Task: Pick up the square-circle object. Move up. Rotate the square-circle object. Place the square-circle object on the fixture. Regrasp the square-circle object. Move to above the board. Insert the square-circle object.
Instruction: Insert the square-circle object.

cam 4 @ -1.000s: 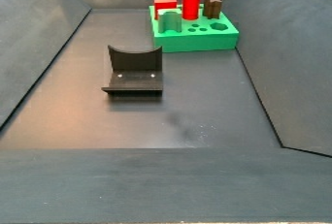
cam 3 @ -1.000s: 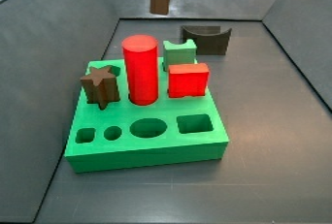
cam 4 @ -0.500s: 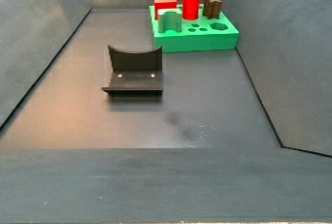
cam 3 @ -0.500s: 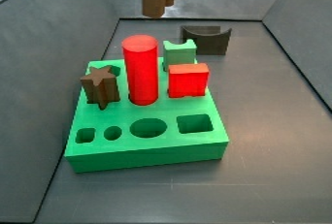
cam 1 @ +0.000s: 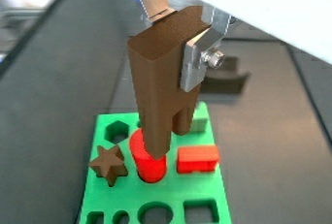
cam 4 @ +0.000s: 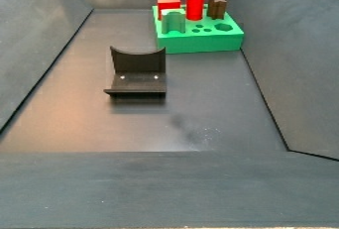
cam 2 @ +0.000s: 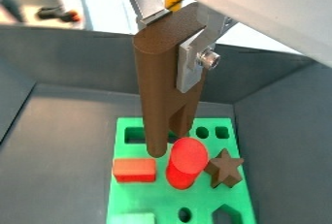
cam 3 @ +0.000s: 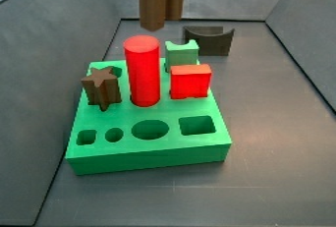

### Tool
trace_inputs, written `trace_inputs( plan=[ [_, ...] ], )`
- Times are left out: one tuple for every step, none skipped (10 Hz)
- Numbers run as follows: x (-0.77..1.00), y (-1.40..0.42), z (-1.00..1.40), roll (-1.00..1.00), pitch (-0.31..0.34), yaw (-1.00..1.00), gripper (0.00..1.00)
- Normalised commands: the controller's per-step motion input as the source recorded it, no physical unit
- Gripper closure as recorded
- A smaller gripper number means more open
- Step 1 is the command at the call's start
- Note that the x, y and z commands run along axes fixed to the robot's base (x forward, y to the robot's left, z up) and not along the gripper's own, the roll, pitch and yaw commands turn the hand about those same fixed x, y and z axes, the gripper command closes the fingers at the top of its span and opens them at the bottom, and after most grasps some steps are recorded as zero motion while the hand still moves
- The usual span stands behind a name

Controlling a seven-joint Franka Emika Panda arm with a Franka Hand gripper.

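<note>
Square-circle object (cam 1: 162,92), the slim dark-brown peg, is hanging upright, clamped between my gripper's (cam 1: 182,48) silver fingers (cam 1: 197,58). I'm carrying it above the bright-green board (cam 1: 123,199); I judge it should be kept vertical and centred over its matching hole.

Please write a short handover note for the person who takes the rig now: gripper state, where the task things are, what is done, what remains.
Gripper: shut on the square-circle object, held upright high above the board, as both wrist views show.
Square-circle object: its lower end hangs over the red cylinder; only that end shows in a side view.
Fixture: bare, on the floor apart from the board.
Done: the pick-up; the object is off the fixture and above the board.
Left: lower it and insert it into its hole; which hole I cannot tell.
</note>
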Motion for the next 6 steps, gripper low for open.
trace_inputs(
  plan=[
    [0.00,-0.17,-0.24,-0.09,-0.200,-0.92,1.00],
    [0.00,-0.17,-0.24,-0.09,-0.196,-0.92,1.00],
    [0.00,-0.13,-0.24,-0.09,-0.186,-0.94,1.00],
    [0.00,-0.11,-0.17,-0.08,-0.113,-0.98,1.00],
    [0.00,-0.11,-0.14,-0.07,-0.084,-0.98,1.00],
    [-0.09,-0.13,-0.10,-0.02,-0.040,-0.85,1.00]
  ],
)
